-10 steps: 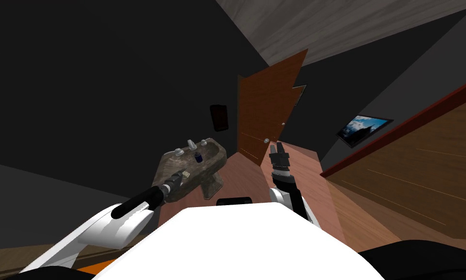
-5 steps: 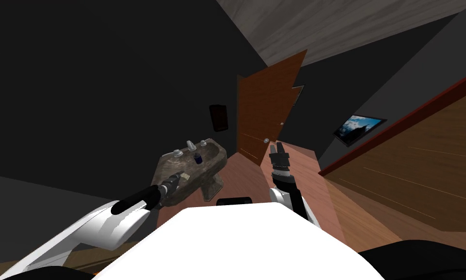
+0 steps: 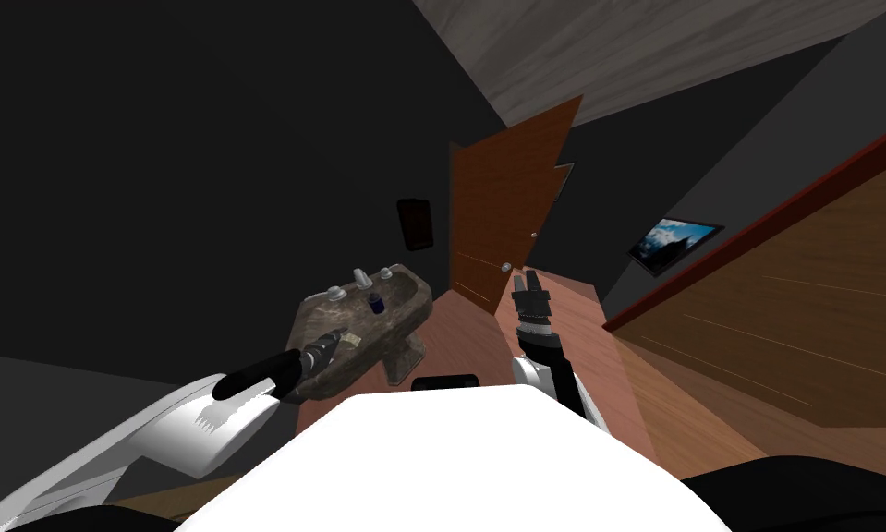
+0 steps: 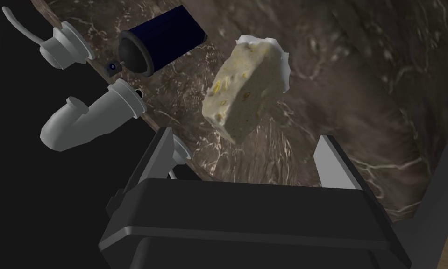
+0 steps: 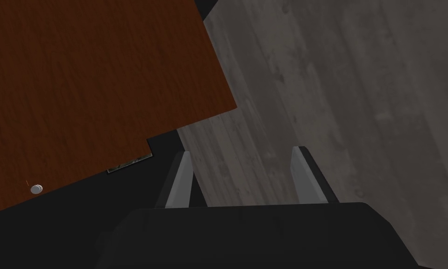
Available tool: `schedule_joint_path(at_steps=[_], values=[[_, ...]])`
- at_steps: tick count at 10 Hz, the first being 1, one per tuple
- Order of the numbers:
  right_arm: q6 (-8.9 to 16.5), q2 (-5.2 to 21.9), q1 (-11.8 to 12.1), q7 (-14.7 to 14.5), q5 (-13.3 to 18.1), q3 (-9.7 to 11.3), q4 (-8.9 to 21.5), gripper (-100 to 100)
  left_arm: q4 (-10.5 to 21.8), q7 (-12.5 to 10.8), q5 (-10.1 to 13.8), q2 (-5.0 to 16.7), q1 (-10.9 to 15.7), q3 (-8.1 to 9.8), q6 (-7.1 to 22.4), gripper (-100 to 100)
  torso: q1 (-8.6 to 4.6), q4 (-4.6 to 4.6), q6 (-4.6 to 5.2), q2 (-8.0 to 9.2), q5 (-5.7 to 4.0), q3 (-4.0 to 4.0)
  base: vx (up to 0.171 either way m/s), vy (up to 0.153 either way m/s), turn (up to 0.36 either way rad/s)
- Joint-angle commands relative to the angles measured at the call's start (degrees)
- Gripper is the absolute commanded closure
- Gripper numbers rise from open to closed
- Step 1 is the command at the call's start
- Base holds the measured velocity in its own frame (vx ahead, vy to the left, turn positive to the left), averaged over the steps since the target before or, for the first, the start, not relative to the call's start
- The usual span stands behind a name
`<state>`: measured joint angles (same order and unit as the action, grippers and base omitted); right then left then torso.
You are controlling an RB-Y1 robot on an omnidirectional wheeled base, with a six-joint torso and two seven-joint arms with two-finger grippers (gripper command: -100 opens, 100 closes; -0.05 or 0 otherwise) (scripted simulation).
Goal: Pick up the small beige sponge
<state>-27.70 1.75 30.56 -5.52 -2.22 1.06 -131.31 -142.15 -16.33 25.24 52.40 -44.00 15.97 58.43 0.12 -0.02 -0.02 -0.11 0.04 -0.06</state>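
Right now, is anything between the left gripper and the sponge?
Nothing visible. The left gripper is open, with the sponge lying in the sink basin straight ahead of its gap. The dark blue bottle and the faucet sit off to one side.

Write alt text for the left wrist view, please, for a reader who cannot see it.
A beige sponge rests in a dark brown marbled sink, just ahead of the open left gripper, untouched. A dark blue bottle and grey taps sit at the sink's edge.
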Motion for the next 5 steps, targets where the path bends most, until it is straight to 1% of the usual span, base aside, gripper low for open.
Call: schedule_joint_path(at_steps=[1,3,4,5], values=[[0.0,0.0,0.0,0.0,0.0,0.0,0.0,0,-1.2,-0.3,0.8,1.8,-0.3,0.52,2.6,-100,0.00,0.00,0.00,0.00,0.00,0.00,0.025,0.044,-0.054],[0.0,0.0,0.0,0.0,0.0,0.0,0.0,0,-3.1,-0.5,1.4,3.7,-0.6,0.92,4.9,-100,0.01,0.00,0.00,-0.01,0.01,-0.01,0.022,0.039,-0.034],[0.0,0.0,0.0,0.0,0.0,0.0,0.0,0,-5.2,-0.7,1.9,4.9,-0.9,1.14,6.5,-100,-0.01,0.00,-0.01,-0.01,0.00,0.00,0.018,0.035,-0.045],[0.0,0.0,0.0,0.0,0.0,0.0,0.0,0,-6.0,-0.7,2.1,5.2,-1.0,1.19,6.9,-100,-0.02,0.00,0.00,0.00,0.00,0.00,0.012,0.027,-0.031]])
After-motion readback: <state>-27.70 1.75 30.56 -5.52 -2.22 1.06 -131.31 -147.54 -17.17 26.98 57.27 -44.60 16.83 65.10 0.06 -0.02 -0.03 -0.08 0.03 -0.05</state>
